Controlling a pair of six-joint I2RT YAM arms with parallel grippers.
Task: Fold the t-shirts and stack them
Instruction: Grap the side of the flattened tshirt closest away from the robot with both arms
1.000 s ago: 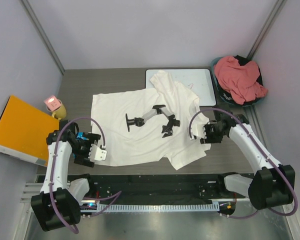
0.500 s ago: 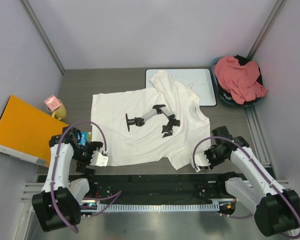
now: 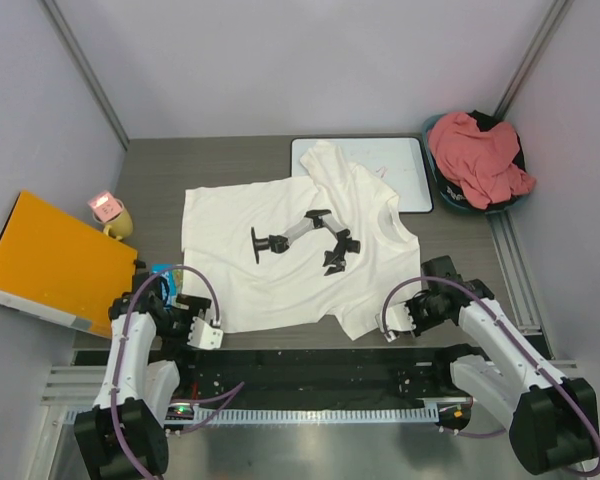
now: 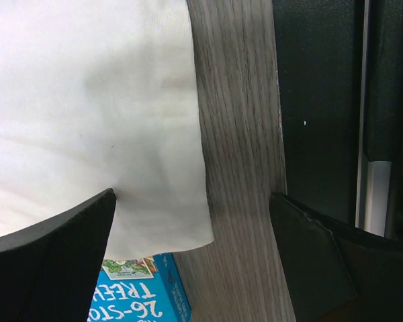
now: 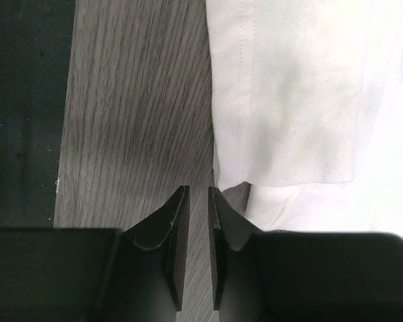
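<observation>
The right hand [image 5: 195, 221], its fingers nearly closed on nothing, has dropped back from the collar side to the white t-shirt [image 3: 290, 250]'s near sleeve on the counter [image 3: 160, 180]. The left hand [image 3: 202, 325], wide open, has retreated to the opposite hem corner. The salmon t-shirt [image 3: 478, 155] waits in the basket [image 3: 450, 198].

A grey wood-grain table [image 3: 160, 170] fills the floor of a booth closed in by plain pale lilac walls [image 3: 310, 60], with metal uprights [image 3: 85, 70] running up the two far corners. Along the near edge lies a black rail [image 3: 310, 365], then a strip of brushed metal [image 3: 310, 445] under soft, even light
</observation>
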